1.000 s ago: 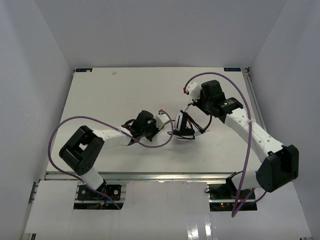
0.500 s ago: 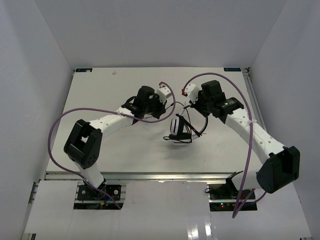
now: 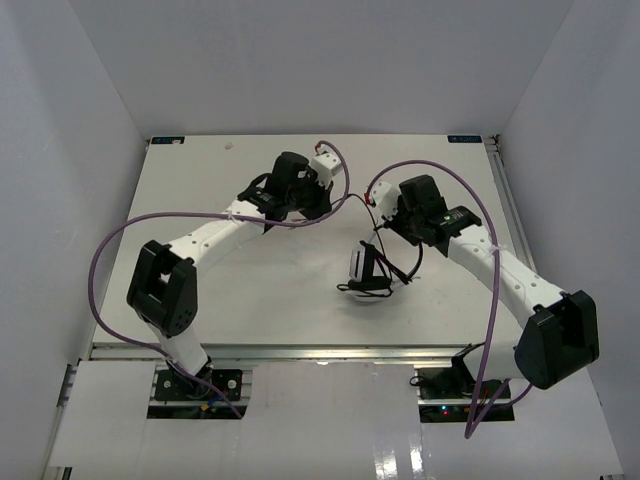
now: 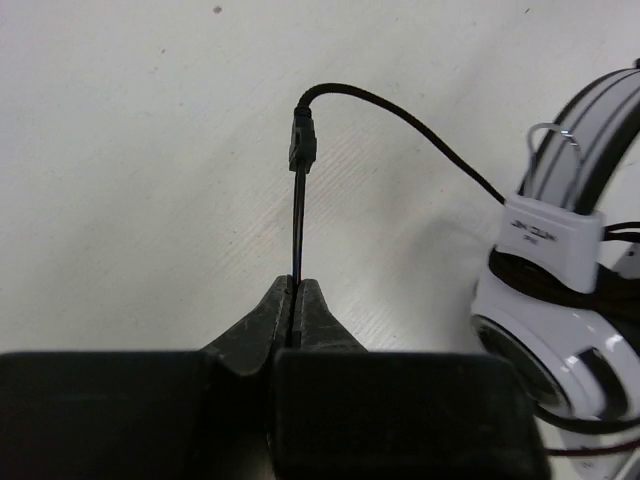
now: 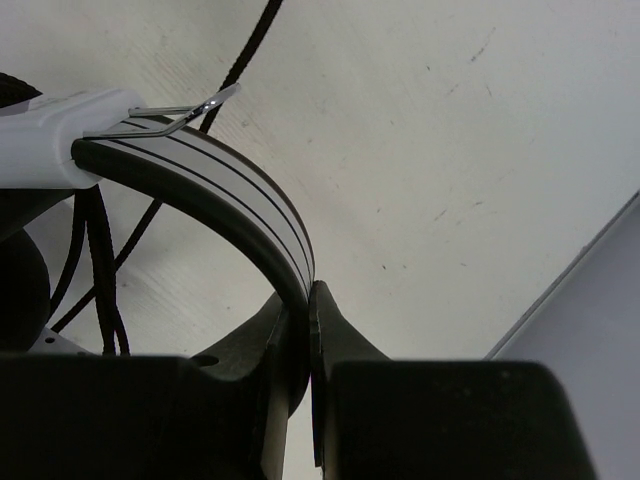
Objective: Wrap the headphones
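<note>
My right hand [image 5: 308, 300] was clamped on the headband [image 5: 220, 190], carrying the headphones [image 3: 368, 272] mid-counter [image 3: 200, 170] between my arms. I couldn't tell if the cups touched down. My left hand [image 4: 296, 300] was pinched shut on the thin wires beyond the splitter [image 4: 301, 142], with the cord [image 4: 400, 115] arcing back towards an ear cup [image 4: 540, 340]. I judged the set light. The band looked stiff but glossy, so likely to slip, and best gripped flat across its middle. The cord looked limp and springy, best taken near the splitter.
</note>
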Robot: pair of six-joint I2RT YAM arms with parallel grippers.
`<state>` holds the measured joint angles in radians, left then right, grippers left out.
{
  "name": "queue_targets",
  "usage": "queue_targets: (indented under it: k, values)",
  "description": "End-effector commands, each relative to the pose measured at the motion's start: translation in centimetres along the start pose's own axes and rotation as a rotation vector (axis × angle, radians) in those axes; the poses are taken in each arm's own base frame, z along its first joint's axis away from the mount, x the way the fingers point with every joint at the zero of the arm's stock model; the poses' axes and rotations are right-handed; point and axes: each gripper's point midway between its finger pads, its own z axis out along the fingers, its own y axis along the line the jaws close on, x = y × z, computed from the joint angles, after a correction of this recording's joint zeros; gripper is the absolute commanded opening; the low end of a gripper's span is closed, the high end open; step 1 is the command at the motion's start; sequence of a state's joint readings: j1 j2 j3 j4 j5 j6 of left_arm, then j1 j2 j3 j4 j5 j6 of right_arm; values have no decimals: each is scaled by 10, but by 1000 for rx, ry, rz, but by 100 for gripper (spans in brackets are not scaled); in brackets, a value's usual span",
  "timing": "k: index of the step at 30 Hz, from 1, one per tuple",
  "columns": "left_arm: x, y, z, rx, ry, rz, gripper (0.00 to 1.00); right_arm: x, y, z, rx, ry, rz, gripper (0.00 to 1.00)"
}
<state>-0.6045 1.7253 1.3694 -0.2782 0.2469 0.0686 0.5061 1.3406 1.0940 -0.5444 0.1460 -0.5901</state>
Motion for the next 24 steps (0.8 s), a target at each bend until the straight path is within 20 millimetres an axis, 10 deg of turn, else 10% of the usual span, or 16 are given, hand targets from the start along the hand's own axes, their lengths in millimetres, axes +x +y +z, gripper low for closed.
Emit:
queue_targets:
  k: [1, 10, 18, 24]
  values:
    - [-72, -22, -57, 40, -151, -38, 0, -36, -43, -7, 185, -100, 97, 8]
    - [-76, -129, -80, 424, -93, -240, 0, -66, -83, 8, 337, -125, 409, 8]
    - [-67, -141, -116, 409, -205, -385, 0, -48, -109, 25, 271, -163, 833, 8]
    - [-48, -159, -106, 503, -214, -467, 0, -44, -110, 35, 168, -185, 958, 8]
